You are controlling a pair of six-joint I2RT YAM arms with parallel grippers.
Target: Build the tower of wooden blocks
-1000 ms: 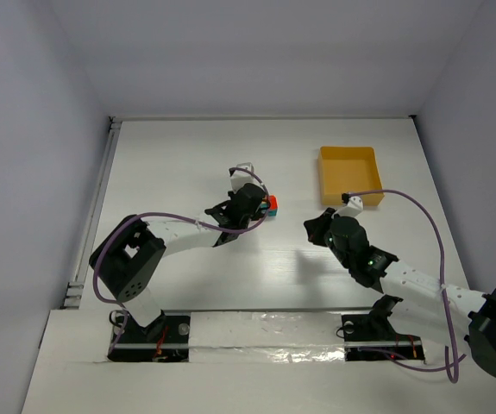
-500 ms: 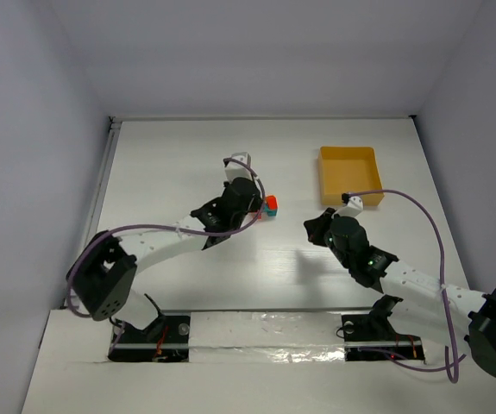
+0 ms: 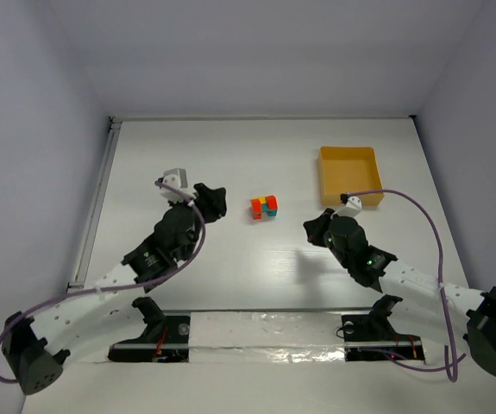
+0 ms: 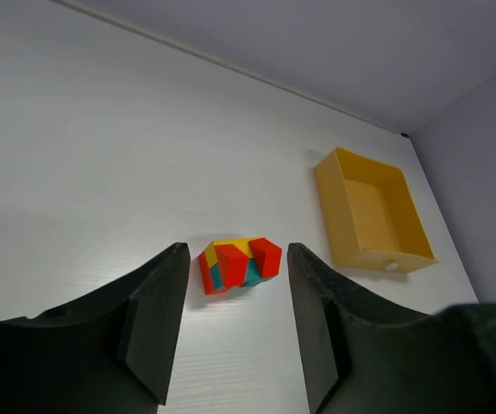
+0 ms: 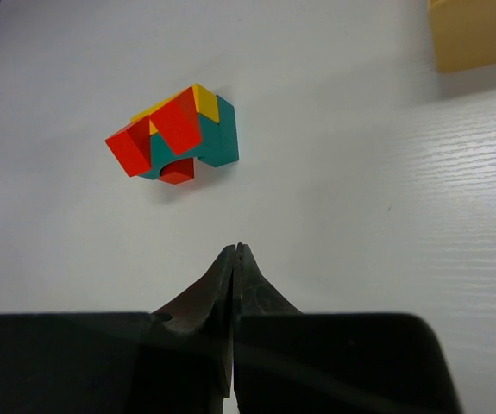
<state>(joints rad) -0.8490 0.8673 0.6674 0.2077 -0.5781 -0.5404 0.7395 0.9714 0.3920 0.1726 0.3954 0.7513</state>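
Observation:
The wood block tower (image 3: 265, 207) is a small cluster of red, teal and yellow blocks standing alone mid-table. My left gripper (image 3: 216, 203) is to its left, apart from it, open and empty. In the left wrist view the tower (image 4: 239, 263) shows beyond the spread fingers of that gripper (image 4: 235, 250), with bare table between. My right gripper (image 3: 310, 227) is to the tower's right, shut and holding nothing. The right wrist view shows its closed tips (image 5: 235, 248) short of the tower (image 5: 178, 134).
A yellow-orange tray (image 3: 349, 172) with a raised rim sits at the back right, seen empty in the left wrist view (image 4: 373, 211) and at the top corner of the right wrist view (image 5: 476, 34). Grey walls bound the table.
My left gripper has opened and drawn back to the left, away from the tower, which now stands free. The right arm has not moved.

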